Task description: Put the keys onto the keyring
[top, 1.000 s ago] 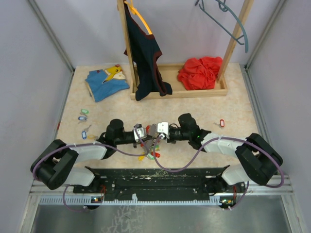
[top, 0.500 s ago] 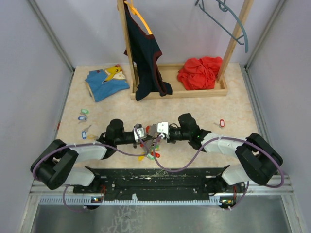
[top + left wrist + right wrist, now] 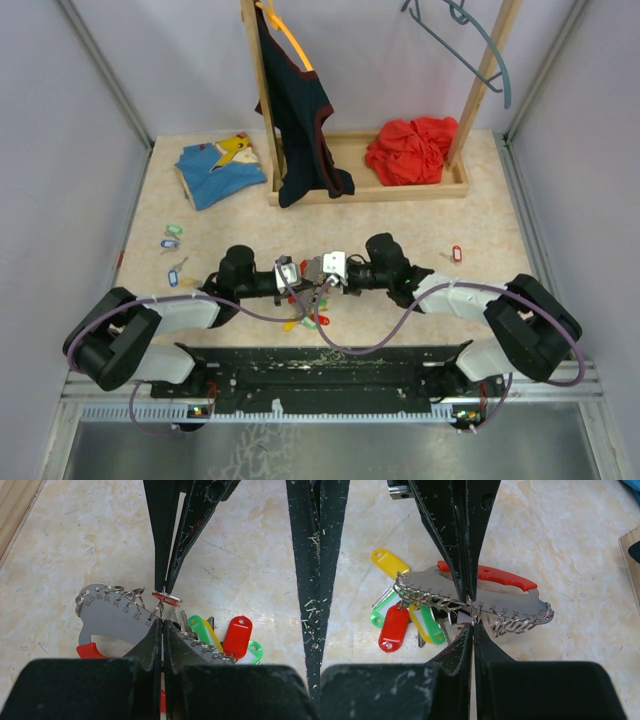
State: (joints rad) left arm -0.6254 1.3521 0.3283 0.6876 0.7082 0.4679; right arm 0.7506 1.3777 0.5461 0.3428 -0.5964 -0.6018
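Numbered ring plate [image 3: 107, 617] lies mid-way on the surface [image 3: 480, 230], between left tool [image 3: 163, 625] and right tool [image 3: 471, 627]. Tagged keys [image 3: 306, 319] lie at its near side. Loose keys [image 3: 172, 245] lie left; single key [image 3: 456, 253] right. Rack base [image 3: 400, 190] far.

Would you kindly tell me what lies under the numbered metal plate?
A red handle peeks out beneath the numbered metal plate, and coloured key tags lie under one end. Anything else beneath is covered.
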